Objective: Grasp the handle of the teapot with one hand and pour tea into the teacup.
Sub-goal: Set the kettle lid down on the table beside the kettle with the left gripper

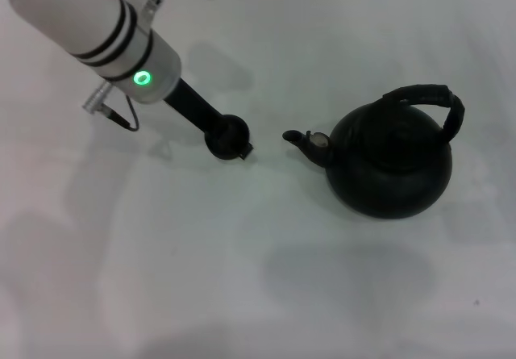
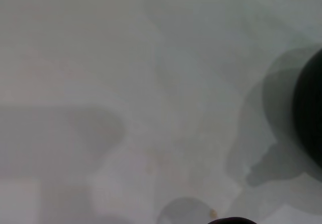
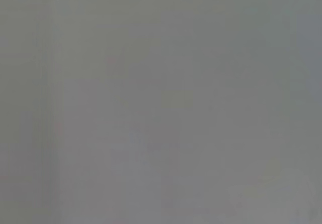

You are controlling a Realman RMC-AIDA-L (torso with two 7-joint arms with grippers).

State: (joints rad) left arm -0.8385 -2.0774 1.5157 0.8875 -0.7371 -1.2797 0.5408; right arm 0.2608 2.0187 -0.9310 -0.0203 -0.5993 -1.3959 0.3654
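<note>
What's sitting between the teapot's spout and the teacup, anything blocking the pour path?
Nothing visible. Only bare table lies between the teapot's spout and the teacup. The left gripper is at the cup's opposite side, outside that gap. The right gripper is out of view; the handle stands clear.

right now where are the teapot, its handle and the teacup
teapot (image 1: 391,169): head view, middle of the round black body
handle (image 1: 427,94): head view, top of the arched wrapped bail
teacup (image 1: 228,137): head view, the small dark cup at the left arm's tip
</note>
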